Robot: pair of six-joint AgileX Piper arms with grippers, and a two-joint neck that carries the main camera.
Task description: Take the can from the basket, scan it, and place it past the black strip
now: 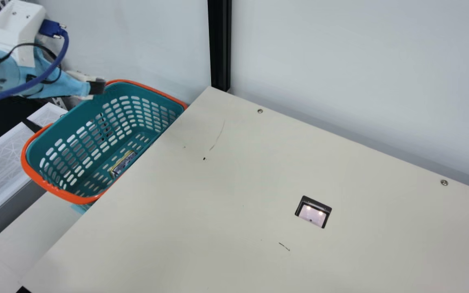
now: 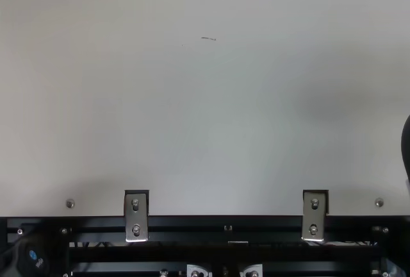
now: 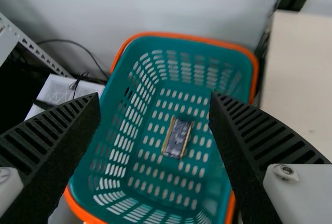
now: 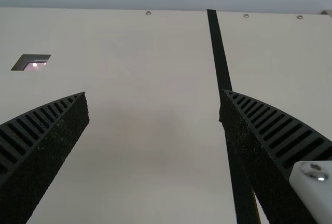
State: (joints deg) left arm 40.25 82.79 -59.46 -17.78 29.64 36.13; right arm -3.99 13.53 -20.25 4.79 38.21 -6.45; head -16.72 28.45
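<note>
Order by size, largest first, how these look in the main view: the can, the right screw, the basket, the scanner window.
1. Basket
2. Scanner window
3. Can, lying in the basket
4. Right screw

A teal basket (image 1: 67, 118), rimmed in orange, carries rows of rounded slots in its walls and floor, framing a can (image 3: 178, 137) of mottled dark blue and white with gold-yellow edges. The bench (image 1: 218, 228) is cream, marked by a matte black strip (image 4: 220, 63) and a black-framed scanner window (image 1: 312, 211) glowing pale pink with white lights. The left gripper (image 1: 98, 87) and right gripper (image 4: 154, 93) wear black, ribbed fingers; the left arm's sleeve (image 1: 6, 73) is light blue, its cable (image 1: 47, 73) deep blue. The wall (image 1: 340, 61) is pale blue-grey.
</note>
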